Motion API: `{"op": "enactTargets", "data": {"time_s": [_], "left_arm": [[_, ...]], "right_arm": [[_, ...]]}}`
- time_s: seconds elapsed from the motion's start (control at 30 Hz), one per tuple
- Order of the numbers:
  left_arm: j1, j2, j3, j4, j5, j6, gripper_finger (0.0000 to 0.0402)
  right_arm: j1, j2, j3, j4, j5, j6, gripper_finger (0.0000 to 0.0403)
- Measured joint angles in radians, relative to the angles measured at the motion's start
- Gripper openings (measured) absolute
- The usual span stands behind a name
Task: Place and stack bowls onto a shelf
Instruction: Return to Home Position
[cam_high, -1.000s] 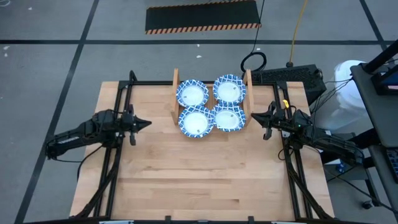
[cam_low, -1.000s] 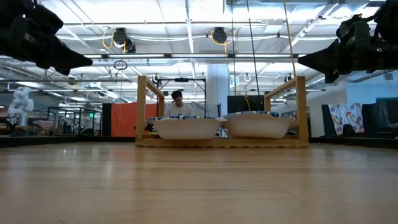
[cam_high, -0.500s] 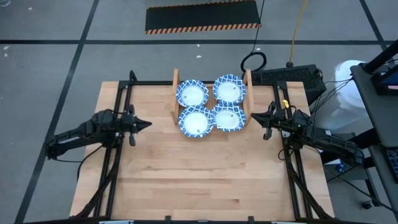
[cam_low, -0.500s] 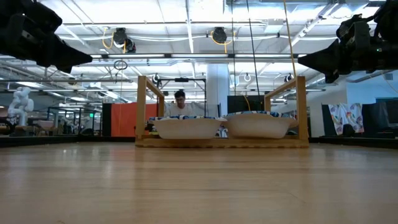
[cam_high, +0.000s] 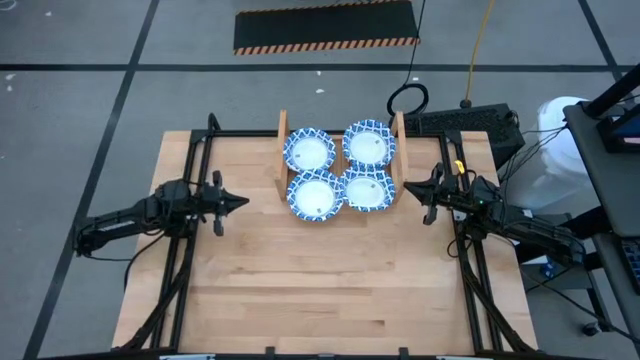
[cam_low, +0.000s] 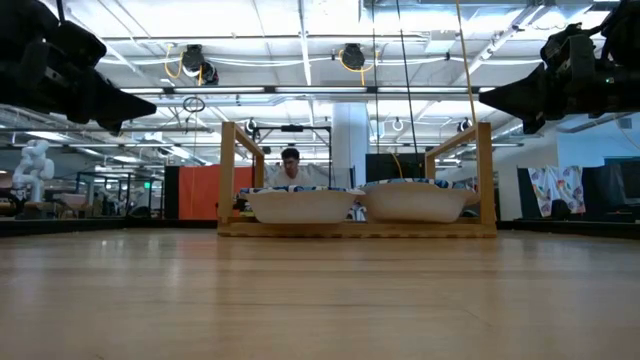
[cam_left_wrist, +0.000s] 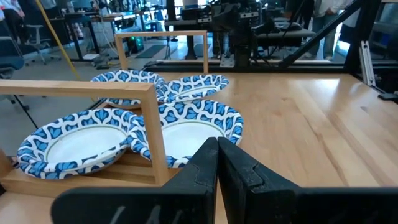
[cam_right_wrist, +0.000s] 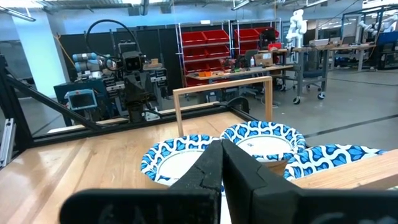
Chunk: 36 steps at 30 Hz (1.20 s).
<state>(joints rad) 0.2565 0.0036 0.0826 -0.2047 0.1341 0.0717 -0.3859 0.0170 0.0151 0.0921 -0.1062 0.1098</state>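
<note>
Blue-and-white rimmed bowls sit on the shelf in four places, two by two: far left, far right, near left, near right. The low view shows the two near ones resting on the slats between the upright side boards. My left gripper hangs shut in the air left of the shelf, pointing at it. My right gripper hangs shut just right of the shelf's right board.
Black frame rails run along the table's left and right sides. A cable loop and a black box lie beyond the far edge. A person sits behind the shelf. Bare wood fills the table's near half.
My left gripper has moved a little down and toward the shelf, still shut. The bowls and my right arm have kept still.
</note>
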Motion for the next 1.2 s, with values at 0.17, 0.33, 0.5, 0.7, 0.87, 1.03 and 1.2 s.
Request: {"op": "enactTargets", "data": {"time_s": [0.17, 0.33, 0.5, 0.7, 0.87, 1.03, 1.2], "left_arm": [[0.000, 0.003, 0.000, 0.000, 0.000, 0.001, 0.0015], [0.000, 0.003, 0.000, -0.001, -0.001, 0.001, 0.0015], [0.000, 0.003, 0.000, -0.001, -0.001, -0.056, 0.0015], [0.000, 0.003, 0.000, -0.001, -0.002, -0.077, 0.0015], [0.000, 0.003, 0.000, -0.001, -0.002, -0.077, 0.0015], [0.000, 0.004, 0.000, -0.001, -0.002, -0.077, 0.0015], [0.000, 0.004, 0.000, -0.001, -0.002, -0.077, 0.0015]], "right_arm": [[0.000, 0.000, 0.000, 0.000, 0.000, 0.000, 0.0000], [0.000, 0.000, 0.000, 0.000, 0.000, 0.002, 0.0000], [0.000, 0.000, 0.000, 0.000, 0.000, 0.002, 0.0000], [0.000, 0.000, 0.000, 0.000, 0.000, 0.002, 0.0000], [0.000, 0.000, 0.000, 0.000, 0.000, 0.002, 0.0000], [0.000, 0.000, 0.000, 0.000, 0.000, 0.002, 0.0000], [0.000, 0.000, 0.000, 0.001, 0.000, 0.002, 0.0000]]}}
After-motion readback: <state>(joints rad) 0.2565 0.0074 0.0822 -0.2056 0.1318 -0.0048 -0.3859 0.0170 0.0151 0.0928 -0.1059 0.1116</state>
